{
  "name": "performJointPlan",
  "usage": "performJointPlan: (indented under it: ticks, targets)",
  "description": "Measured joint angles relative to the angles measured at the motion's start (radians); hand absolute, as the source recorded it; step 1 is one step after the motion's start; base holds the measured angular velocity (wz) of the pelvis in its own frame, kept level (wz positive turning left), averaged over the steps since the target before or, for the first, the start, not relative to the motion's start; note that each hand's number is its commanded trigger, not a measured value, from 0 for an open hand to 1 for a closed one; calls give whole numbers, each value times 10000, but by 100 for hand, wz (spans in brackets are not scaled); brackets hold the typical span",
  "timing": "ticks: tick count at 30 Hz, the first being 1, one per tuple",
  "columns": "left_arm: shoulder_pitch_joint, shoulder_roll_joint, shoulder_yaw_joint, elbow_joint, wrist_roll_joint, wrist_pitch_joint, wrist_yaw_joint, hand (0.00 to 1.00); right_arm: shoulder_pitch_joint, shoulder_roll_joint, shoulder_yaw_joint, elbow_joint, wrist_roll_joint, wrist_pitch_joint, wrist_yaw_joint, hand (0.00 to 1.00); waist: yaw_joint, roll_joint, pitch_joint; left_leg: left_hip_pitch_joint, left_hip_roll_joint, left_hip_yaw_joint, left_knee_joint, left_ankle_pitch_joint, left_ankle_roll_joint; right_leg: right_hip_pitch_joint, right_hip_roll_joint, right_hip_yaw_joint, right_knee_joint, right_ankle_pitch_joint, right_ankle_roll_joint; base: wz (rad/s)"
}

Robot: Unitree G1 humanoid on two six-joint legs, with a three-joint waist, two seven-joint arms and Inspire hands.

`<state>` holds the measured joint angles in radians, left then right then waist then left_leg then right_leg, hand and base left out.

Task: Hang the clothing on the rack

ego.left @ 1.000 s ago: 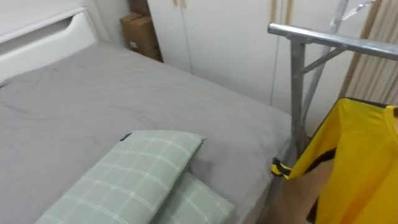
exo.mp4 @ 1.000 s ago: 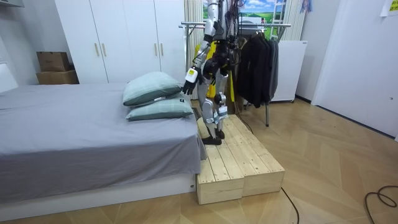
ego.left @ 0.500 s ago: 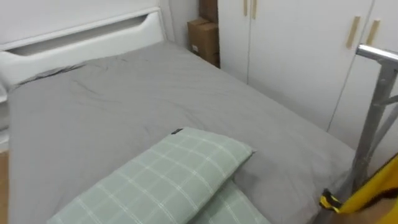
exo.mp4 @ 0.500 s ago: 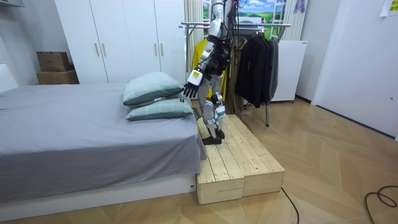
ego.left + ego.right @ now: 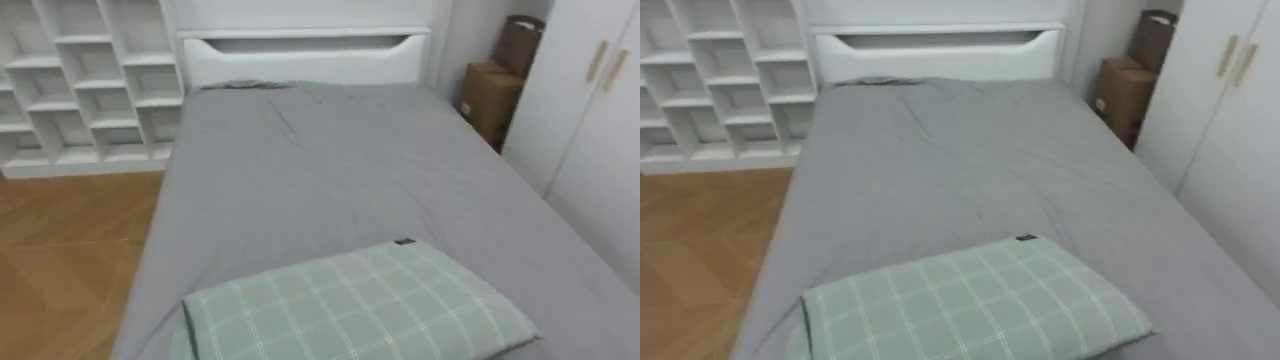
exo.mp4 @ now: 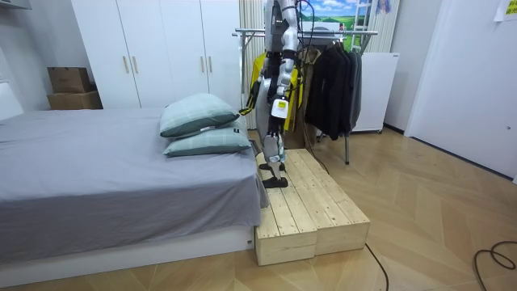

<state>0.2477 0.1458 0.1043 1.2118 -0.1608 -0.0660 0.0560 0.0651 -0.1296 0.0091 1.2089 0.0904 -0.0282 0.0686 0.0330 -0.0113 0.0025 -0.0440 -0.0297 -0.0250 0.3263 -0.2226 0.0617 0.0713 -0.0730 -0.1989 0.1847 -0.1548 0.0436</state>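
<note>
On the wooden platform (image 6: 311, 202) beside the pillow end of the bed, we stand facing along the mattress, with the clothes rack (image 6: 323, 33) close behind us. Our left hand (image 6: 278, 120) hangs at about hip height on the side toward the room camera. It is too small there for us to tell whether its fingers are apart or curled. Nearest before us lies a green checked pillow (image 5: 350, 305), the upper of 2 stacked. Beyond it the grey bed (image 5: 300, 170) runs away to a white headboard (image 5: 300, 55), with white shelves (image 5: 80, 80) to the left and cardboard boxes (image 5: 490, 95) and a wardrobe (image 5: 600, 130) to the right. The clothes we can see are on the rack: a yellow shirt (image 6: 259, 81) just behind us and dark garments (image 6: 335, 93) farther along. We judge such a shirt light, soft and limp, apt to slide off a bar. We would pinch it at the collar or a shoulder seam, or carry it by a hanger.
</note>
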Motion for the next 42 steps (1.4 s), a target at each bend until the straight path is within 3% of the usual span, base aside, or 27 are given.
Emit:
performJointPlan:
  ticks: [3,5,6,9,13,18,28,42]
  targets:
    - [-71,-21,4,-6,73,163,-112,0,-137,3,194,-5,-544,24,170,0,46,11,6,62,-15,-307,-5,-32,-48,181,41,-75,7,-16,-20,34]
    - [-183,-20,2,-9,156,222,-244,0,-247,11,303,3,-610,40,224,0,39,26,50,122,-32,-431,-32,-46,-63,296,39,-212,-10,-48,-19,21]
    - [-244,-18,-2,-29,182,242,-280,0,-279,24,375,13,-616,41,214,0,2,-60,137,139,-54,-615,-48,-53,-74,370,42,-273,-31,-77,-12,27]
    - [-419,-17,8,-235,184,244,-296,0,-279,50,386,68,-689,43,216,0,4,-154,135,143,-103,-917,-33,-96,-139,529,97,-366,-174,-123,-45,25]
    - [-597,24,-6,-524,378,235,-276,0,-258,10,453,192,-686,45,188,0,-56,-291,119,-57,-159,-1177,216,-167,-248,633,149,-839,-177,-262,-132,28]
    - [-534,18,-75,-726,472,232,-294,0,-242,5,172,372,-480,51,205,0,-283,-249,92,-404,-191,-1103,533,-221,-264,708,130,-1311,-308,-525,-111,35]
    - [-554,-26,-79,-620,462,228,-297,0,-93,-4,-126,459,-243,45,443,0,-292,-115,-10,-122,-187,-1058,45,-150,-301,737,150,-1042,-309,-475,-154,-1]
    - [-375,-127,-87,-438,449,224,-469,0,-157,7,148,781,230,64,905,0,-201,-2,45,210,-172,-996,-327,-62,-336,897,139,-1022,-347,-476,-153,-1]
